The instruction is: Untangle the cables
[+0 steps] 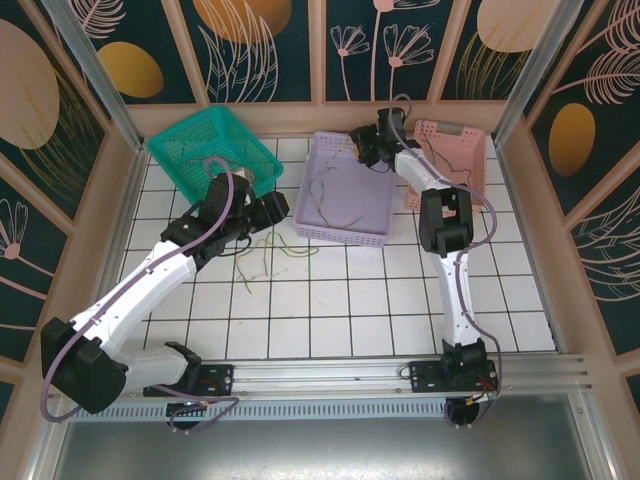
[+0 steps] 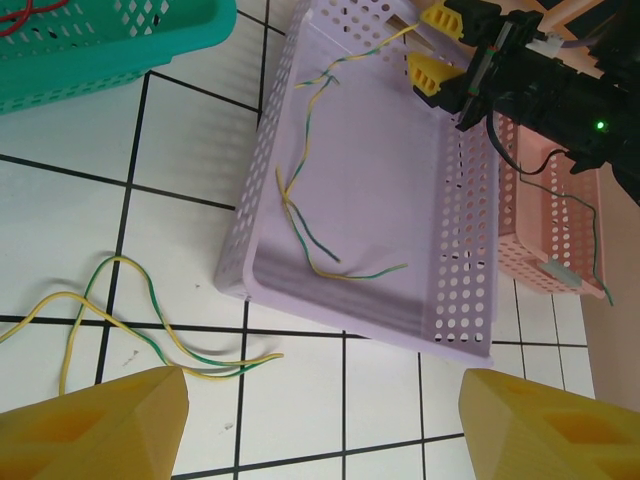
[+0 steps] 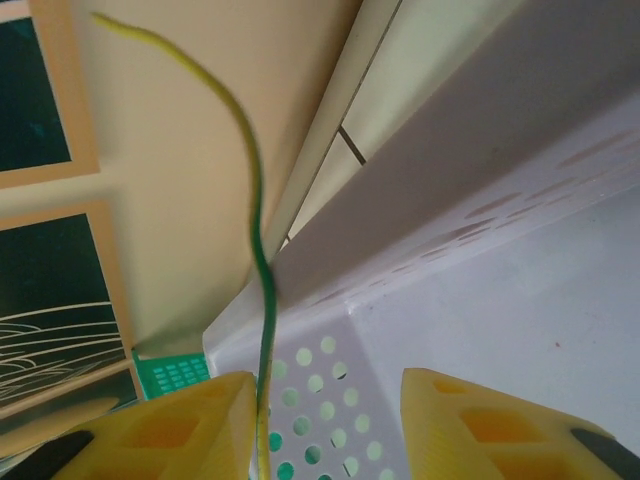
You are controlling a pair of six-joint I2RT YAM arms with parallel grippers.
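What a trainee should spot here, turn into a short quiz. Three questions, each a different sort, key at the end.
1. True or false: the left gripper is shut on the thin green-and-yellow wire lying on the white tiled table.
2. The right gripper hangs at the far rim of which perforated plastic basket? A. teal basket B. lavender basket C. pink basket
3. How many baskets stand on the table?
Key: 1 false, its jaws stand open and the wire lies free ahead of it; 2 B; 3 three.
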